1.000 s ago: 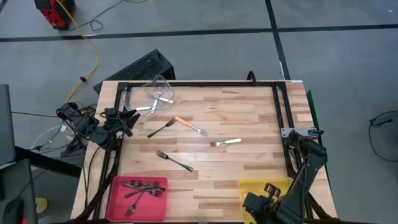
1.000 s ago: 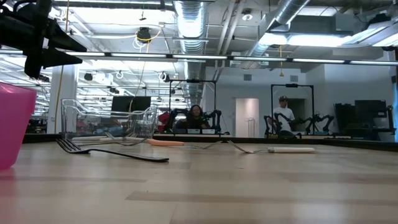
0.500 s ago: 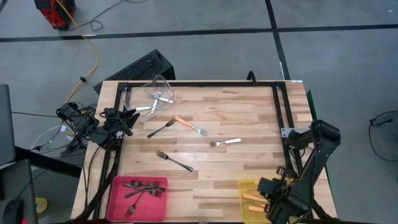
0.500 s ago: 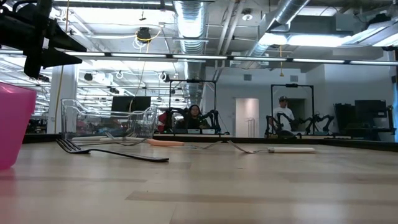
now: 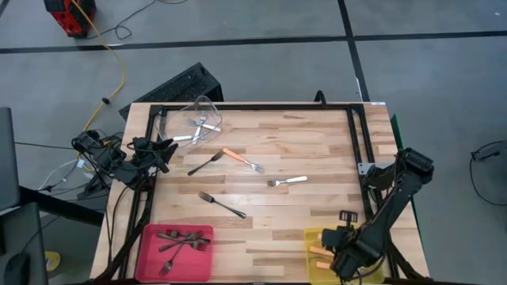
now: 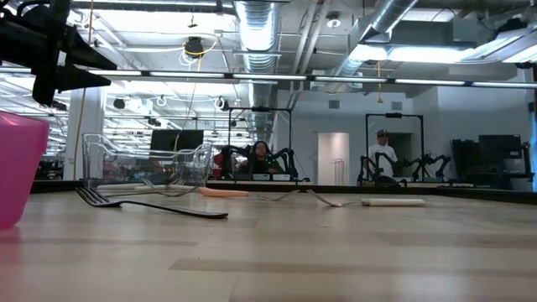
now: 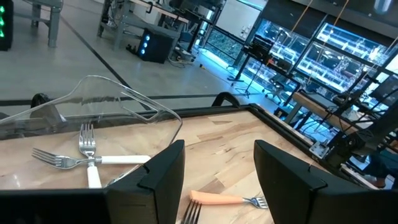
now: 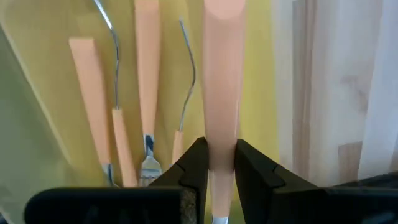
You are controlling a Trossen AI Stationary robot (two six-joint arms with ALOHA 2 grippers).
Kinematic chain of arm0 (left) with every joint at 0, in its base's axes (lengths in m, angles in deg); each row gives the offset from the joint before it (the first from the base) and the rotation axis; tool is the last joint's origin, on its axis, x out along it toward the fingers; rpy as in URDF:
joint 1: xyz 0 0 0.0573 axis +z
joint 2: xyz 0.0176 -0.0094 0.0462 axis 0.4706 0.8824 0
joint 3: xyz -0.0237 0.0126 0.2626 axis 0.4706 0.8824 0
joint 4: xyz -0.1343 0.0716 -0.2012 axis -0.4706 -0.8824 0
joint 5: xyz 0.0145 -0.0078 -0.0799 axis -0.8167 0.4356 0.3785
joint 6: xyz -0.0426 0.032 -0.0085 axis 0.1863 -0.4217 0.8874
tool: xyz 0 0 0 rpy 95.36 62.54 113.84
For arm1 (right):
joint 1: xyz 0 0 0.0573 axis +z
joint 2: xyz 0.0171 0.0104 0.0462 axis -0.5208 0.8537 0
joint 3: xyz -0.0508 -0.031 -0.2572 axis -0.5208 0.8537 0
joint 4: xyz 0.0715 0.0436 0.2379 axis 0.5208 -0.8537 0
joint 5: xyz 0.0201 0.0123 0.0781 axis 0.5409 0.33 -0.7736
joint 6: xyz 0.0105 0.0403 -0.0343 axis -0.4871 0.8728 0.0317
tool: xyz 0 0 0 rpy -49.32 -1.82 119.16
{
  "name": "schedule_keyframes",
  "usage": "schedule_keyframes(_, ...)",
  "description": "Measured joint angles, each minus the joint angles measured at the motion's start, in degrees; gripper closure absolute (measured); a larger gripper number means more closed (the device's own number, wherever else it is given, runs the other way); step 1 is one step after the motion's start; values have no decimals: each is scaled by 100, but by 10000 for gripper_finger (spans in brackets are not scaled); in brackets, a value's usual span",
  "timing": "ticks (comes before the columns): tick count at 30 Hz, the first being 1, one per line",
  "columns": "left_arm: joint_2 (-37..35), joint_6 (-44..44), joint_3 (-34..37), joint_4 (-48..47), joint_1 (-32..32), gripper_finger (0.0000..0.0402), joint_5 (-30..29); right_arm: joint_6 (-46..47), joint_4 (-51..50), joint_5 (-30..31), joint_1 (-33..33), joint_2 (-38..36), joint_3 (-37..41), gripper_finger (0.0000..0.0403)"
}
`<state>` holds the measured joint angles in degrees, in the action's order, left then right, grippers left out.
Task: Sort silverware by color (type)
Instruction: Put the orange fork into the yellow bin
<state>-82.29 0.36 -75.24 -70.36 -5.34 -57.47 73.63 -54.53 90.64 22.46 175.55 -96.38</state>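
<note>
Wood table [image 5: 317,150], black frame rail along its edges. Clear bin [image 5: 198,117] at far left corner, upright, white-handled forks [image 5: 202,123] inside. Pink bin [image 5: 176,250] at near left corner, dark forks inside. Yellow bin [image 5: 317,241] at near right corner. Loose on the wood: dark fork [image 5: 205,163] left of centre, orange fork [image 5: 242,160] just beside it, white-handled fork [image 5: 287,181] mid-table, second dark fork [image 5: 222,204] nearer the pink bin.
</note>
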Motion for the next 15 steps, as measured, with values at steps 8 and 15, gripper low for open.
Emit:
schedule_keyframes(8,2,0,2,-2,2,223,13,-546,807,-151,-13,4,497,316)
schedule_keyframes(15,0,0,1,-2,0,223,9,-362,1200,-186,-39,4,922,316)
